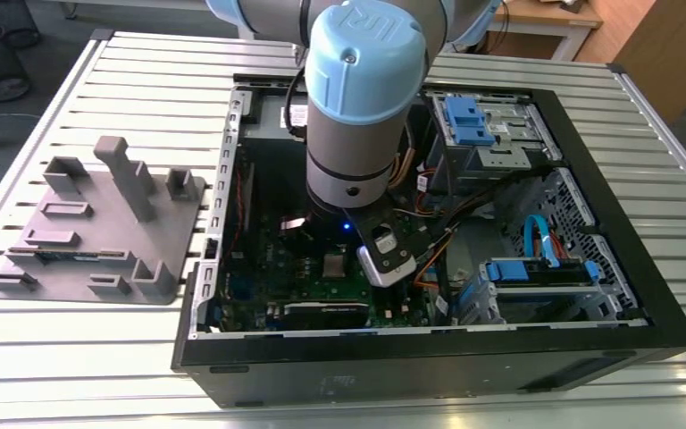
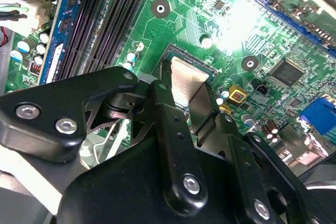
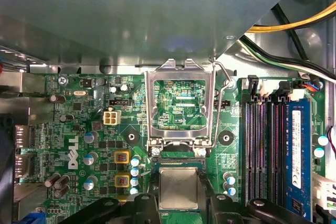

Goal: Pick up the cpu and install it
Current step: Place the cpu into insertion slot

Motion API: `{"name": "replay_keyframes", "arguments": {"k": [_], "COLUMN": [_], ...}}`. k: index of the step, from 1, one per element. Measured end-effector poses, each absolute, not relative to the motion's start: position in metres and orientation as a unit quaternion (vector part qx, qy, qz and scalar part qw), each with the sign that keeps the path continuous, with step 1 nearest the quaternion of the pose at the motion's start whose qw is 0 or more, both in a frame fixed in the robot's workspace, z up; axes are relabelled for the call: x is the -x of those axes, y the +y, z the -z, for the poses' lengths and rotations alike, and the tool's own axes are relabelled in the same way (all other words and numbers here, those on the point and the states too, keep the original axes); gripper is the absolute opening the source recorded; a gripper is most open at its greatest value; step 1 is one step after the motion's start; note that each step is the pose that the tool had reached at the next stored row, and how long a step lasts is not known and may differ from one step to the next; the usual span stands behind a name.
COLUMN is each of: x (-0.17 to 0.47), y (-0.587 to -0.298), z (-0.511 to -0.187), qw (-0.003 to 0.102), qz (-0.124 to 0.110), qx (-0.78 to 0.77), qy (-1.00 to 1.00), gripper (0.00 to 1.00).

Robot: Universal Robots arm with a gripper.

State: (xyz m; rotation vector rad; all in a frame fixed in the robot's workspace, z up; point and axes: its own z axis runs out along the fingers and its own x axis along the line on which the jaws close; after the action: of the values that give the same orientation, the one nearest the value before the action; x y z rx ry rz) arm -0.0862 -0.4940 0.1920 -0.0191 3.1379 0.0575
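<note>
Exterior view. The arm point(image 1: 361, 107) hung straight down into the open computer case point(image 1: 606, 223) with its wrist low over the motherboard point(image 1: 307, 290). I judged this posture to follow from the board lying flat on the case floor, so that it could only be met from above. The grey tray point(image 1: 93, 232) with upright posts stood on the slatted table point(image 1: 69, 357), outside the case on the exterior view's left and well apart from the work.

First wrist view. The load plate point(image 3: 178, 100) stood open and upright (a closed plate would bar the socket point(image 3: 176, 162), so I took this as deliberate). The cpu point(image 3: 178, 188) lay level over the socket, just beside the plate's hinge. The gripper point(image 3: 178, 200) was set narrow, its fingers point(image 3: 148, 203) clamped on the chip's two opposite edges. I judged that an edge grip kept the underside free to meet the contacts. I could not tell whether the chip was fully seated.

Second wrist view. The cpu point(image 2: 186, 80) showed between the black fingers point(image 2: 168, 108) as a small flat square. Its top was bare silver-grey metal, smooth and bright under the lamp. The dark socket frame point(image 2: 176, 52) bordered its far edge, with green board all around.
</note>
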Motion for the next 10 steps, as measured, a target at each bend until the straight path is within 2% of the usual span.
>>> {"name": "replay_keyframes", "arguments": {"k": [10], "x": [0.0847], "y": [-0.4941], "z": [-0.1919], "qw": [0.002], "qz": [-0.018], "qx": [0.005], "qy": [1.000], "gripper": [0.38]}}
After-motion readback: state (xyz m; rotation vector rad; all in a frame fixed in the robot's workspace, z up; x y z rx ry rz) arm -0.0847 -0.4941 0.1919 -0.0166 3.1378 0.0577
